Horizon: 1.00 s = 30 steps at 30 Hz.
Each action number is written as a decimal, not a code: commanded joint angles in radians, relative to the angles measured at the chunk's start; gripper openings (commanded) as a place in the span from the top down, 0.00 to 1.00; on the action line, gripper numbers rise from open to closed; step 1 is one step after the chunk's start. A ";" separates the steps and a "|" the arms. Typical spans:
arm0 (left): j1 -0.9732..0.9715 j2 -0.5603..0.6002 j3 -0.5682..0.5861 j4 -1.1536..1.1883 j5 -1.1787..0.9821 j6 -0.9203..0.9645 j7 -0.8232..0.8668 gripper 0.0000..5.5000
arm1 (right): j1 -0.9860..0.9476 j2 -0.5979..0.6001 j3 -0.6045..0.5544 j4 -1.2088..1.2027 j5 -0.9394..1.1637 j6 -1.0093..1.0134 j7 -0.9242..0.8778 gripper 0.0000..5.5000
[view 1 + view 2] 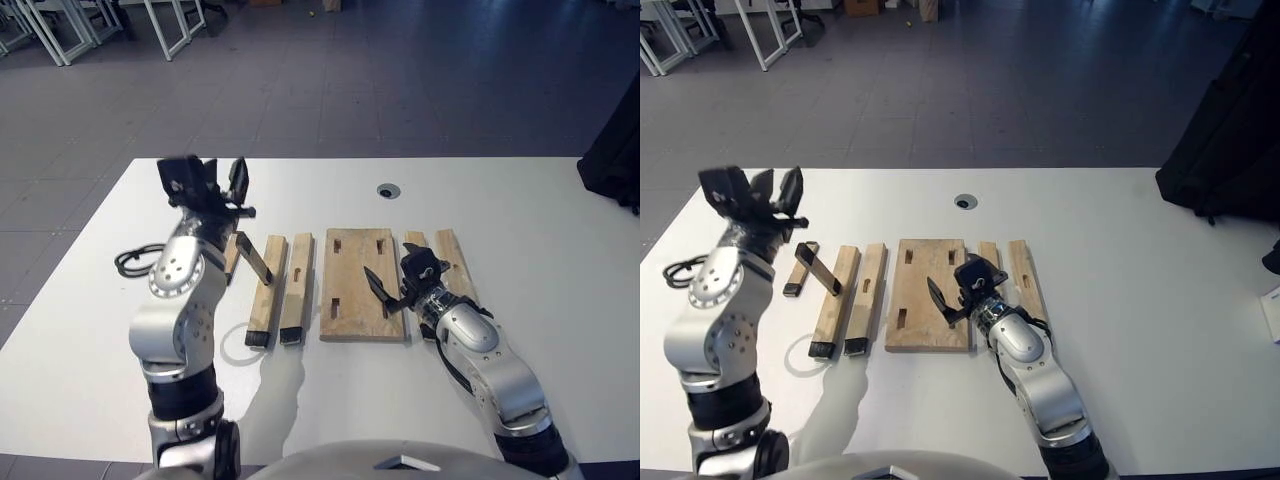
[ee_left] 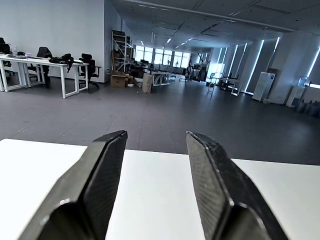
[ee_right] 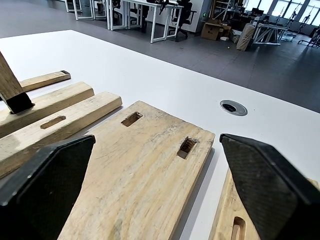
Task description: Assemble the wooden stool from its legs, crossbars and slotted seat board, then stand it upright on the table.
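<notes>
the left arm (image 1: 178, 300) is stretched forward over the table, with the forearm close to level and the wrist at its front end. the left gripper (image 1: 212, 182) is held high and points forward, away from the robot. its two fingers (image 2: 100, 190) are spread with a clear gap between them and hold nothing. the right arm (image 1: 490, 370) stretches forward and low, the forearm close to level and angled a little toward the robot's left. the right gripper (image 1: 396, 276) sits low at its end, its fingers (image 3: 45, 175) wide apart with nothing between them.
</notes>
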<state>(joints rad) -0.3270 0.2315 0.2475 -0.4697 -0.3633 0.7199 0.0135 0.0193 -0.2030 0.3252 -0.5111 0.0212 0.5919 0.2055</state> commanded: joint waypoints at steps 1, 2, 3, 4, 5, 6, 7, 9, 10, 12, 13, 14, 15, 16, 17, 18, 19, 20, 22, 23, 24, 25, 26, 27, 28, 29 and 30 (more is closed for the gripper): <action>-0.155 0.045 0.020 0.024 -0.032 0.039 -0.020 0.60 | 0.000 0.001 -0.004 0.001 -0.007 0.002 0.003 0.16; -0.163 0.045 0.017 0.031 -0.035 0.046 -0.022 0.60 | 0.001 0.000 -0.004 0.001 -0.008 0.002 0.004 0.16; -0.137 0.048 0.001 0.040 -0.023 0.048 -0.027 0.60 | 0.000 0.000 -0.004 0.002 -0.007 0.002 0.006 0.16; -0.090 0.040 -0.019 0.046 -0.019 0.055 -0.036 0.60 | -0.003 0.000 -0.006 0.004 -0.008 0.002 0.006 0.16; -0.036 0.028 -0.037 0.054 -0.013 0.054 -0.041 0.60 | -0.005 0.002 -0.009 0.006 -0.008 0.002 0.006 0.16; 0.020 0.021 -0.063 0.066 0.001 0.043 -0.050 0.60 | -0.006 0.003 -0.012 0.007 -0.008 0.002 0.005 0.16; 0.074 0.011 -0.082 0.089 0.016 0.022 -0.054 0.60 | -0.003 0.005 -0.013 0.005 -0.009 0.003 0.003 0.16; 0.146 0.005 -0.114 0.137 0.054 -0.022 -0.058 0.60 | 0.003 0.008 -0.012 0.000 -0.011 0.004 0.000 0.16; 0.158 0.004 -0.119 0.154 0.065 -0.042 -0.061 0.60 | 0.004 0.010 -0.010 -0.001 -0.012 0.004 -0.002 0.16; 0.130 0.007 -0.110 0.168 0.067 -0.068 -0.070 0.60 | 0.004 0.017 -0.012 0.000 -0.013 0.004 -0.007 0.16; 0.095 0.010 -0.099 0.162 0.055 -0.075 -0.077 0.60 | 0.006 0.021 -0.012 0.000 -0.014 0.003 -0.010 0.16; 0.062 0.012 -0.089 0.152 0.042 -0.080 -0.083 0.60 | 0.009 0.025 -0.010 -0.001 -0.016 0.002 -0.013 0.16; 0.033 0.013 -0.079 0.138 0.029 -0.083 -0.087 0.60 | 0.012 0.027 -0.007 -0.002 -0.018 0.001 -0.016 0.16; -0.001 0.010 -0.067 0.114 0.012 -0.082 -0.085 0.60 | 0.014 0.029 -0.006 -0.002 -0.019 0.001 -0.017 0.16; -0.042 0.015 -0.054 0.069 -0.018 -0.073 -0.091 0.57 | 0.018 0.032 -0.006 -0.005 -0.021 0.001 -0.020 0.16; -0.070 0.020 -0.046 0.038 -0.040 -0.065 -0.095 0.56 | 0.023 0.034 -0.006 -0.008 -0.023 0.002 -0.022 0.16; -0.089 0.029 -0.040 0.000 -0.050 -0.051 -0.089 0.53 | 0.027 0.037 -0.005 -0.010 -0.026 0.003 -0.026 0.16; -0.081 0.045 -0.042 -0.044 -0.041 -0.043 -0.084 0.50 | 0.032 0.040 -0.003 -0.015 -0.029 0.005 -0.032 0.16; 0.020 0.054 -0.069 -0.148 -0.008 -0.042 -0.070 0.43 | 0.043 0.044 0.001 -0.025 -0.034 0.009 -0.042 0.16; 0.183 0.052 -0.121 -0.252 0.035 -0.088 -0.071 0.40 | 0.048 0.045 -0.001 -0.031 -0.035 0.012 -0.046 0.16; 0.343 0.051 -0.180 -0.336 0.075 -0.151 -0.082 0.37 | 0.054 0.045 -0.005 -0.036 -0.036 0.014 -0.049 0.16; 0.479 0.044 -0.226 -0.391 0.104 -0.201 -0.087 0.34 | 0.057 0.045 -0.007 -0.039 -0.037 0.015 -0.052 0.16; 0.602 0.033 -0.259 -0.412 0.135 -0.254 -0.083 0.32 | 0.060 0.044 -0.007 -0.040 -0.037 0.015 -0.052 0.16; 0.685 0.022 -0.278 -0.411 0.155 -0.285 -0.074 0.29 | 0.060 0.041 -0.006 -0.038 -0.037 0.015 -0.049 0.16; 0.757 0.004 -0.282 -0.399 0.169 -0.309 -0.061 0.27 | 0.058 0.037 -0.005 -0.038 -0.036 0.013 -0.044 0.16; 0.818 -0.009 -0.278 -0.381 0.190 -0.331 -0.047 0.26 | 0.055 0.032 -0.007 -0.039 -0.034 0.014 -0.039 0.16; 0.860 -0.015 -0.277 -0.364 0.204 -0.343 -0.042 0.26 | 0.053 0.029 -0.010 -0.039 -0.032 0.016 -0.036 0.16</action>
<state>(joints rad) 0.4569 0.2295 -0.0308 -0.8547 -0.1942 0.4089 -0.0509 0.0753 -0.1673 0.3252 -0.5333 -0.0069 0.5946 0.1625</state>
